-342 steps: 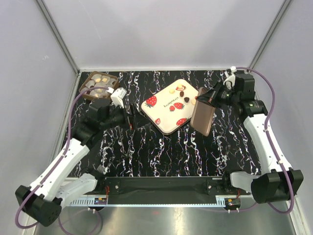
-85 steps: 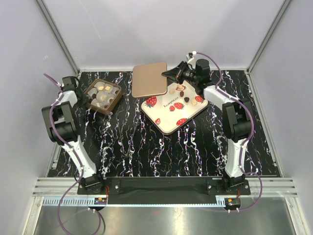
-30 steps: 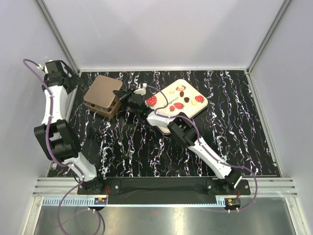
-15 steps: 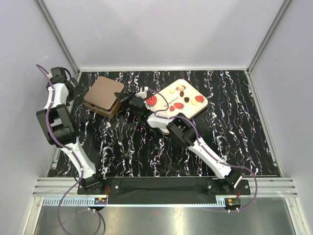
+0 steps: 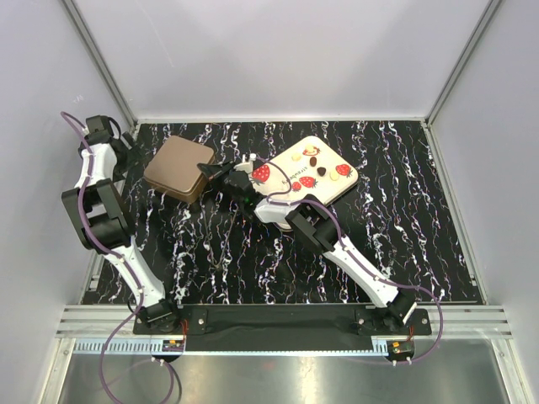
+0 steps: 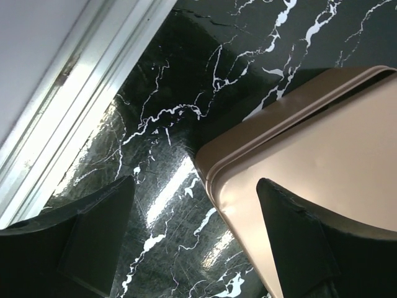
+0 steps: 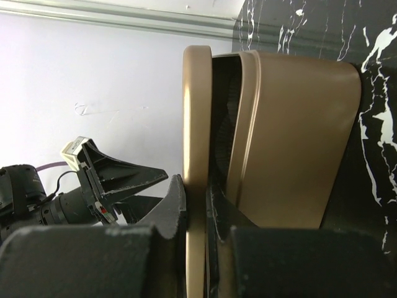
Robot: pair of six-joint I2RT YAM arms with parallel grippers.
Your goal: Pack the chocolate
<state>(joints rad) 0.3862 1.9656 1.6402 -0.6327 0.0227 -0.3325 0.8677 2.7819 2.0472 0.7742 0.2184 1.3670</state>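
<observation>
Right gripper [image 7: 197, 186] clenched on the rim of the brown lid [image 5: 178, 167], which lies over the box [image 7: 291, 143] with a gap showing at that edge. Left gripper [image 6: 195, 186] released, fingers spread about the lid's corner. Chocolate [image 5: 313, 160] lies loose on the strawberry tray [image 5: 328, 185], on the desk [image 5: 396, 236] beside the box

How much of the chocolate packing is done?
Done: the lid lies over the brown box, though a gap shows on one side. In hand: the right hand pinches the lid's edge; the left hand is open beside it. Left: several chocolates sit on the strawberry tray.
</observation>
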